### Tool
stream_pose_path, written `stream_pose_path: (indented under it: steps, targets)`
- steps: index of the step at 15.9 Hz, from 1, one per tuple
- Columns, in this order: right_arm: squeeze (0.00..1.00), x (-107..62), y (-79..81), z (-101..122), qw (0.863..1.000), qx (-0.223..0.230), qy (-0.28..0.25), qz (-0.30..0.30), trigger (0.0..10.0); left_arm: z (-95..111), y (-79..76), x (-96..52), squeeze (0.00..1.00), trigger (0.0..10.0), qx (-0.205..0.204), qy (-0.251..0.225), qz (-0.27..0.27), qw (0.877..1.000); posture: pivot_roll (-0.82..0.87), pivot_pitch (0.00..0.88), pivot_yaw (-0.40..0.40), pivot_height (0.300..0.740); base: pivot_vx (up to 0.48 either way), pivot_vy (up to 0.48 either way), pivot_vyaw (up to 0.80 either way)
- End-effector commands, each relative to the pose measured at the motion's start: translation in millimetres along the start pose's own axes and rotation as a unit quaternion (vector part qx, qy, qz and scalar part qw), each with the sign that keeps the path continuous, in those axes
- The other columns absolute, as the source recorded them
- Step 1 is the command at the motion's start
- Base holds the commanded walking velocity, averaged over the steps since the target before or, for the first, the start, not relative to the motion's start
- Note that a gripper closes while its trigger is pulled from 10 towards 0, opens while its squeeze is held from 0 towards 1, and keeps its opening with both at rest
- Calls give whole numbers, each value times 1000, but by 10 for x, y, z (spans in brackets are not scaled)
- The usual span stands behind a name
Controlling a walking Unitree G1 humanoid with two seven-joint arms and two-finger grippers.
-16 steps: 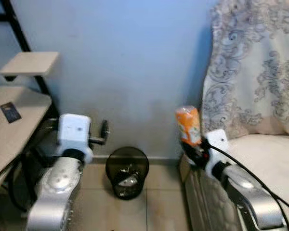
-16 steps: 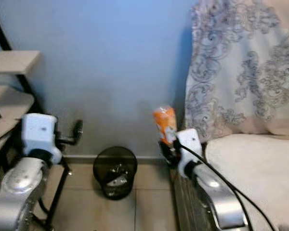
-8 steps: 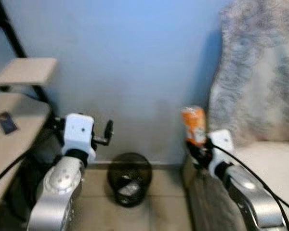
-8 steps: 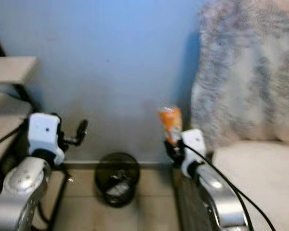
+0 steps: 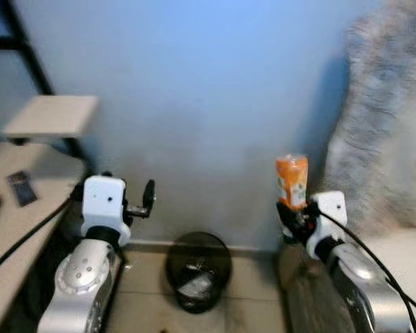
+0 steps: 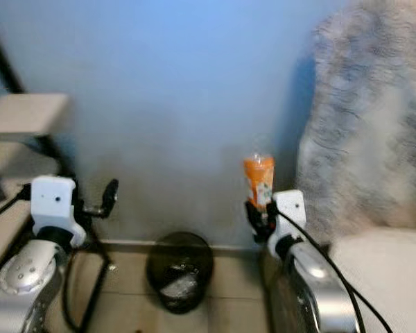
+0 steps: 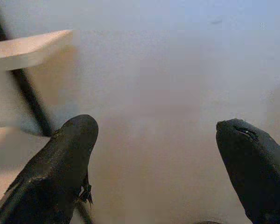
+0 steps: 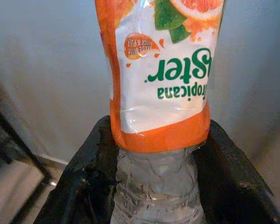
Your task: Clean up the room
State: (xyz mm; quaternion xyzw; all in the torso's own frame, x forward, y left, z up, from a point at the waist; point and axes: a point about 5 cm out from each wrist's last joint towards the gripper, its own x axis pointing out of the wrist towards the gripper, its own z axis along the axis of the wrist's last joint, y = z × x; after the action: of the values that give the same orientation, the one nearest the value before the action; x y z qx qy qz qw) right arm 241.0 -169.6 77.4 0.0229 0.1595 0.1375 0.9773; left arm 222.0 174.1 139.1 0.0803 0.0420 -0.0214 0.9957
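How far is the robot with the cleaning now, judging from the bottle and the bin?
Done: the bottle is picked up, clamped in the right gripper, label upside down in the right wrist view. In hand: carrying it; it is held up to the right of the black mesh bin, which already holds some rubbish. Left: dropping the bottle in. The left gripper is open.

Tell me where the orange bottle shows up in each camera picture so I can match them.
Left eye view: the orange bottle stands upright right of centre, held in the right gripper.
Right eye view: the bottle sits just right of centre, before the blue wall.
Right wrist view: the bottle is close up between the black fingers.
Shared landmark: the black bin on the floor, lower left of the bottle in both eye views.
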Motion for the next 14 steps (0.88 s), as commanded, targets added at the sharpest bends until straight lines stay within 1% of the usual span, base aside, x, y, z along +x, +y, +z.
stream_pose_path:
  steps: [1,2,3,5,7,8,10,11,12,13,14]
  targets:
    - [0,36,62,39,1000,-8,-10,14,10000,-4,40,4,0,10000,7,1,6,1000,68,8,7,740,296,0,0]
    - [0,45,68,39,1000,-11,-8,17,10000,2,41,10,0,10000,7,-1,5,1000,69,9,8,740,296,0,0]
    - [0,57,66,38,999,-28,-4,21,10000,4,35,15,0,10000,8,-3,3,1000,73,7,8,740,292,0,0]
    - [0,73,60,20,998,-51,4,26,10000,-2,25,11,0,10000,8,-2,0,1000,74,4,10,740,294,0,638]
    - [0,90,30,14,999,-48,1,18,10000,-16,21,18,0,10000,13,2,-5,1000,76,0,11,740,296,0,678]
    - [0,94,-23,-2,999,-37,7,6,10000,-21,21,25,0,10000,16,4,-8,1000,77,0,10,740,292,0,0]
    - [0,89,-81,-23,999,-49,17,3,10000,-25,18,27,0,10000,15,5,-12,1000,77,0,10,740,289,0,0]
    - [0,75,-136,-64,996,-73,38,23,10000,-44,7,26,0,10000,18,10,-20,1000,77,0,11,740,285,0,0]
    - [0,69,-158,-86,994,-89,48,32,10000,-50,1,25,0,10000,20,11,-25,999,77,0,11,740,285,0,0]
    - [0,76,-186,-126,992,-101,67,46,10000,-58,-49,14,0,10000,12,13,-50,999,79,0,9,740,0,0,0]
    - [0,83,-202,-155,989,-113,81,58,10000,-66,-99,-1,0,10000,12,14,-77,997,79,0,9,740,0,0,0]
